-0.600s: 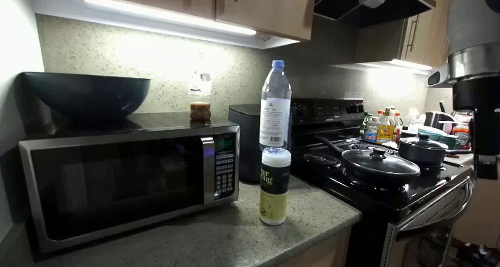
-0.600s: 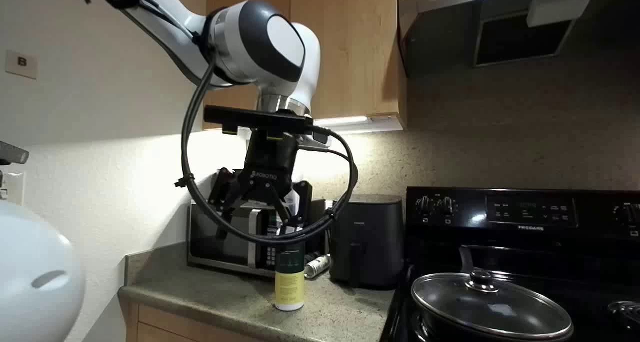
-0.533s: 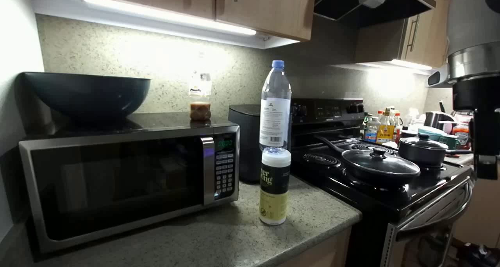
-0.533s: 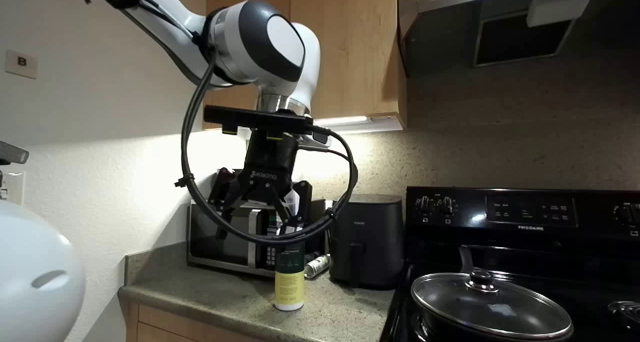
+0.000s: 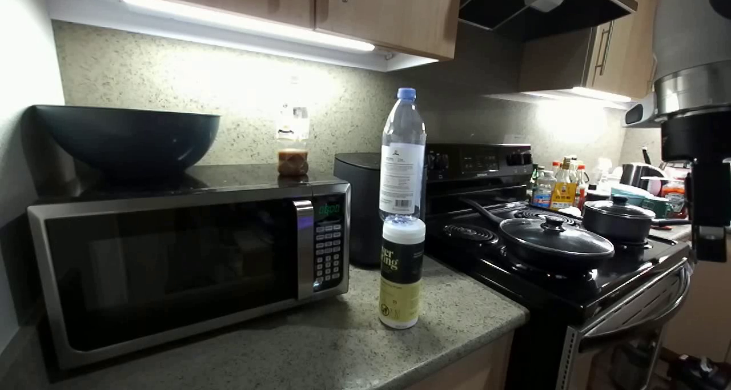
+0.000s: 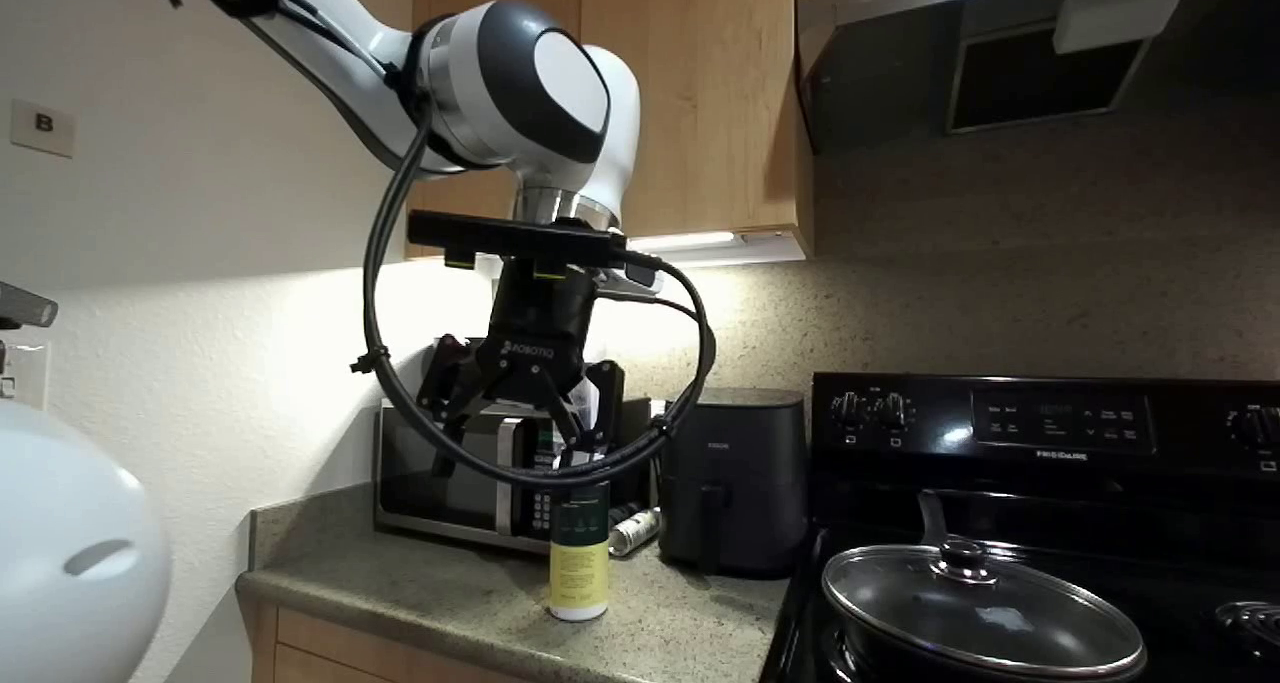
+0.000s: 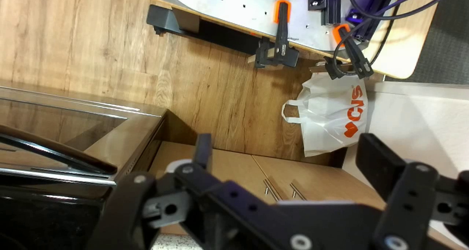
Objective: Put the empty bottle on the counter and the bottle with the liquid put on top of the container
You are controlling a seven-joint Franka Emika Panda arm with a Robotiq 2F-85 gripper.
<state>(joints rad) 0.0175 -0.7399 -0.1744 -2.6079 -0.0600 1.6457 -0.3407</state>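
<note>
The empty bottle (image 5: 403, 161), clear with a blue cap, stands upright on the container (image 5: 401, 287). The container stands on the counter (image 5: 320, 338) near its front edge. The bottle with the liquid (image 5: 293, 161), brown at the bottom, stands upright on the microwave. In an exterior view my gripper (image 6: 518, 451) hangs in front of the empty bottle (image 6: 585, 403) and hides most of it; the container (image 6: 579, 573) shows below. The bottle with the liquid is hidden there. In the wrist view my gripper (image 7: 287, 147) is open and empty, above cabinet doors and floor.
The microwave (image 5: 171, 281) also carries a dark bowl (image 5: 125, 141). An air fryer (image 6: 735, 493) stands beside it. The stove (image 6: 900, 443) holds a lidded pan (image 5: 554, 238) and pot (image 5: 618, 218). Cabinets (image 5: 388, 13) hang above. A plastic bag (image 7: 329, 111) lies on the floor.
</note>
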